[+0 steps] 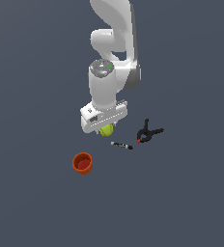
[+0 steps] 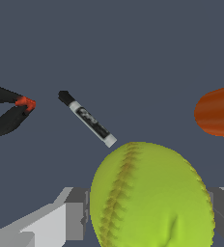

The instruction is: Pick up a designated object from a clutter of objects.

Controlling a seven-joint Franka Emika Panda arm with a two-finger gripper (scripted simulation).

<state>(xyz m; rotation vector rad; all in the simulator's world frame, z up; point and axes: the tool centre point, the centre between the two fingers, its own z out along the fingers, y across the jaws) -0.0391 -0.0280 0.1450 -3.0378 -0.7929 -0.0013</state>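
The yellow-green ball [image 2: 152, 198] with red stitched seams sits between my gripper's [image 2: 150, 219] two grey fingers [image 2: 75, 219], and both pads touch its sides. In the exterior view the ball [image 1: 105, 130] peeks out just under the white hand, where my gripper [image 1: 105, 128] is shut on it. I cannot tell whether the ball rests on the floor or hangs just above it. The rest of the clutter lies apart from it: the black-and-white marker [image 1: 121, 145], the black spring clamp [image 1: 147, 132] with a red tip, and the red-orange cup [image 1: 82, 163].
In the wrist view the marker [image 2: 87, 119] lies just beyond the ball. The clamp's red tip [image 2: 26, 103] and the cup [image 2: 217, 112] show at opposite edges. The dark grey floor [image 1: 191, 193] runs all around.
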